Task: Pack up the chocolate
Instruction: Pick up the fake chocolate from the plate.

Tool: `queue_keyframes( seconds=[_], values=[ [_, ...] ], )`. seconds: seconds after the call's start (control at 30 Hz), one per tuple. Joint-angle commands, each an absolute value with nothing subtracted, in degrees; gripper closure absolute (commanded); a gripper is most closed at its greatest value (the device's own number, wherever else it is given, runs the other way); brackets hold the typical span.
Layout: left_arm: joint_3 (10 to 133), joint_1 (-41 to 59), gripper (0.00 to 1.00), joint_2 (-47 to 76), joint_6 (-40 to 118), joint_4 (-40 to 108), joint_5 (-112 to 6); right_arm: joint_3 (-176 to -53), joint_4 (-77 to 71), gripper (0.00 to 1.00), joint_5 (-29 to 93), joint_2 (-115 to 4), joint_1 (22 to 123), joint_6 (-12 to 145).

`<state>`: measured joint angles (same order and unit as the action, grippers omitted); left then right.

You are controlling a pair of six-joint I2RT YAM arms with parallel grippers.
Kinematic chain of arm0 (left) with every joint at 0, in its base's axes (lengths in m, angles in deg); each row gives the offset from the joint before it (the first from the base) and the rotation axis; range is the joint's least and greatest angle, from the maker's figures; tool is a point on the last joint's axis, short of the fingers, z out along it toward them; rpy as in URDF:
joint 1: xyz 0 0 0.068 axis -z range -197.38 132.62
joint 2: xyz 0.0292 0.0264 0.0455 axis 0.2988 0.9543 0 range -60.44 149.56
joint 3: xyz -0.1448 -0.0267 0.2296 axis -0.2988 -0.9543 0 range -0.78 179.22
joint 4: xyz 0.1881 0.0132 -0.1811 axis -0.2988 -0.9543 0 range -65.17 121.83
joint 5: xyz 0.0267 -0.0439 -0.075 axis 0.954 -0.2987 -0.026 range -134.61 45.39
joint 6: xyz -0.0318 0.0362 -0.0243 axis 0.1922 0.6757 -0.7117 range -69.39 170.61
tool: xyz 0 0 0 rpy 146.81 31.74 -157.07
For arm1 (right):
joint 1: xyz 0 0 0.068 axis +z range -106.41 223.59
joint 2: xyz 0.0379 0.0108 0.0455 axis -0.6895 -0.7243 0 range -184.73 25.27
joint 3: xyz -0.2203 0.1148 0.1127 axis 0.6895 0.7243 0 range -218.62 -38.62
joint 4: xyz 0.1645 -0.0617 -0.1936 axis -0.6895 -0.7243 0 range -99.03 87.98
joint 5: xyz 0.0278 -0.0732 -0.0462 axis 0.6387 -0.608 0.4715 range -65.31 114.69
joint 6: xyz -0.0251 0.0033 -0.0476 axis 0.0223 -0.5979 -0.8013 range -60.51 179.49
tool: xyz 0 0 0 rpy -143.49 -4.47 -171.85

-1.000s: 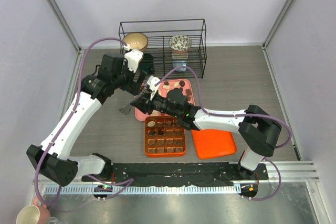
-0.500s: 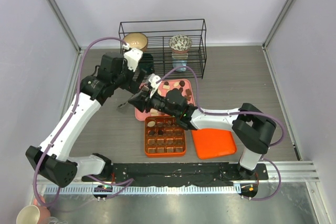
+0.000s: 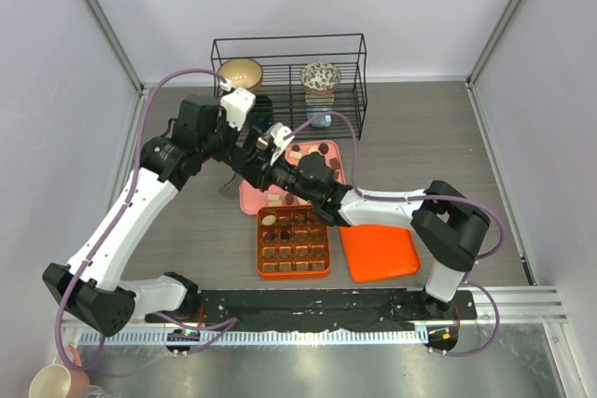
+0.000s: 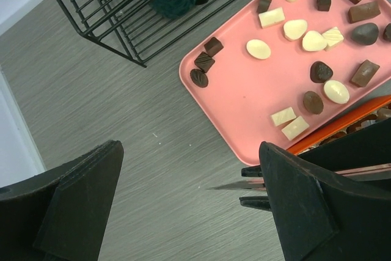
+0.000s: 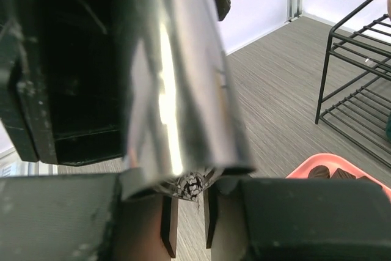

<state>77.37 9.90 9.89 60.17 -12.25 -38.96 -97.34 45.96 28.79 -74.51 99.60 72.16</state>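
Clamped on shiny metal tongs (image 5: 183,90), the right end effector (image 5: 183,197) has swung from the flat pink tray's (image 4: 244,90) near-left corner toward its far-left one. The left end effector (image 4: 189,148) hangs wide open, empty. The small brown and cream chocolates (image 4: 295,29) wait on the tray, several others already in the orange box.

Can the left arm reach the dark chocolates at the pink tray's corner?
Probably yes: the left gripper is open, and nothing lies between it and those dark chocolates on the pink tray.
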Motion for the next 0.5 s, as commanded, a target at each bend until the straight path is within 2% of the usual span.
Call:
queue_keyframes(
  seconds=[0.0,0.17,0.3,0.4,0.47],
  values=[
    [77.5,11.1,0.00,8.0,60.9,-15.2,-40.3,-100.7,51.0,0.92,26.9,-72.9,99.0,70.8],
    [79.7,7.2,0.00,8.1,59.9,-14.0,-33.7,-99.3,48.1,0.95,25.7,-71.6,99.0,65.1],
    [84.6,-7.9,0.00,13.4,56.3,-18.9,-43.8,-97.8,46.4,0.98,21.0,-69.9,98.9,59.8],
    [82.3,-12.2,0.00,14.0,57.2,-19.8,-48.2,-95.9,46.6,0.99,17.7,-68.2,98.2,56.9],
    [76.7,-12.3,0.00,12.9,58.7,-16.8,-48.3,-94.2,46.6,0.99,15.4,-66.2,97.0,56.1]
  ],
)
